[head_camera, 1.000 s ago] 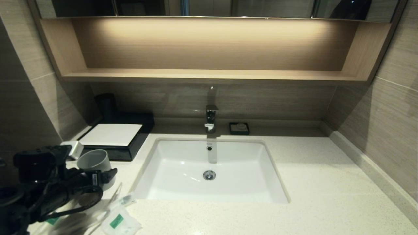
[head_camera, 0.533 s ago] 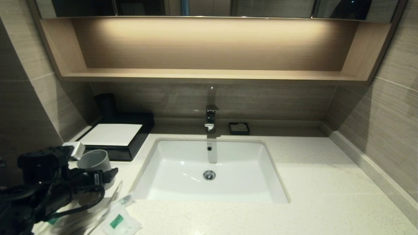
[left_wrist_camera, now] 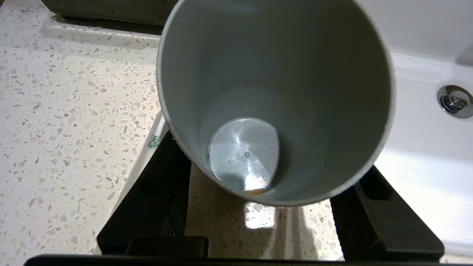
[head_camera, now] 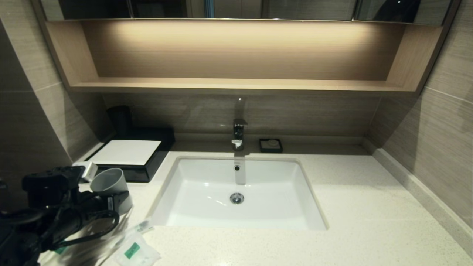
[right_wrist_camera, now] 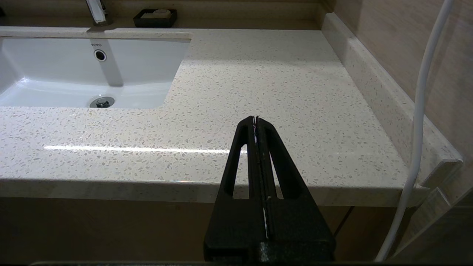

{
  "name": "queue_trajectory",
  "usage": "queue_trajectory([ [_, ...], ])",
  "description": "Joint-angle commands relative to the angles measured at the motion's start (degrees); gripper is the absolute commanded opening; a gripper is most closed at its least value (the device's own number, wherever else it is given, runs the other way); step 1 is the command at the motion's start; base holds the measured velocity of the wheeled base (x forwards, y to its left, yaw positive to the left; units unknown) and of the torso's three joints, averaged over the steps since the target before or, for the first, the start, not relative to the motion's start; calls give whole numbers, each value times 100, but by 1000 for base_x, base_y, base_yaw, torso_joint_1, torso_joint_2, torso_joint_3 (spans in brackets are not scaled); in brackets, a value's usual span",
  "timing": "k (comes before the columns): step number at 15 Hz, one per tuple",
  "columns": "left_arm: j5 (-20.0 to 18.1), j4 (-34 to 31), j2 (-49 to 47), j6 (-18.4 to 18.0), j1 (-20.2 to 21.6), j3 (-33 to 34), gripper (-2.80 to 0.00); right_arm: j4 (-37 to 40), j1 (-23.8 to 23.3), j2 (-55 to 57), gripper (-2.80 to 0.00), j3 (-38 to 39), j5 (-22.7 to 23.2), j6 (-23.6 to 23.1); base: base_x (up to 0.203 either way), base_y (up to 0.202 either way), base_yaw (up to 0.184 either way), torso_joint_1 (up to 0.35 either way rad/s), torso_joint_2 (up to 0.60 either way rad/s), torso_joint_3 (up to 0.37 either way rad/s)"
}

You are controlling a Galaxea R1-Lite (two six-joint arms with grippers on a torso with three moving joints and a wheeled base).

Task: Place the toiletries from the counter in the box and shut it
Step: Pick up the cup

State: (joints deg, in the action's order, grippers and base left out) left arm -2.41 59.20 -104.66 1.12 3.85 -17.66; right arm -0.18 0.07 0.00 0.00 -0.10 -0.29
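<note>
Toiletries [head_camera: 135, 252] lie at the tabletop's [head_camera: 351, 207] front-left corner, just beside our left claw [head_camera: 111, 199], whose fingers [left_wrist_camera: 155, 199] clasp the tilted grey cup [head_camera: 109, 183] from both sides. The box [head_camera: 147, 168] sits behind the cup. Our right claw [right_wrist_camera: 255, 120] hangs pinched together before the tabletop's front edge.

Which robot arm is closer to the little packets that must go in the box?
Left. The left gripper is around the grey cup, right by the sachet; the right gripper is parked far off.

The counter [head_camera: 351, 207] bears the box [head_camera: 147, 168], sachet [head_camera: 136, 252] and cup [head_camera: 111, 183].
</note>
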Motion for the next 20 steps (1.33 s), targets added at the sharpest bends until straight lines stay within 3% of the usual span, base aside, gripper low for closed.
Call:
queue_trajectory([
  [1,3,30,-40,2,1,-21,-280,1,1,0,-280,0,1,-6,0,0,0,0,0,0],
  [14,82,273,405,11,189,-42,-280,1,1,0,-280,5,1,3,0,0,0,0,0,0],
  [17,82,48,956,11,253,-96,-280,1,1,0,-280,9,1,-6,0,0,0,0,0,0],
  [20,82,-732,1299,56,259,-621,-280,1,1,0,-280,9,1,2,0,0,0,0,0,0],
])
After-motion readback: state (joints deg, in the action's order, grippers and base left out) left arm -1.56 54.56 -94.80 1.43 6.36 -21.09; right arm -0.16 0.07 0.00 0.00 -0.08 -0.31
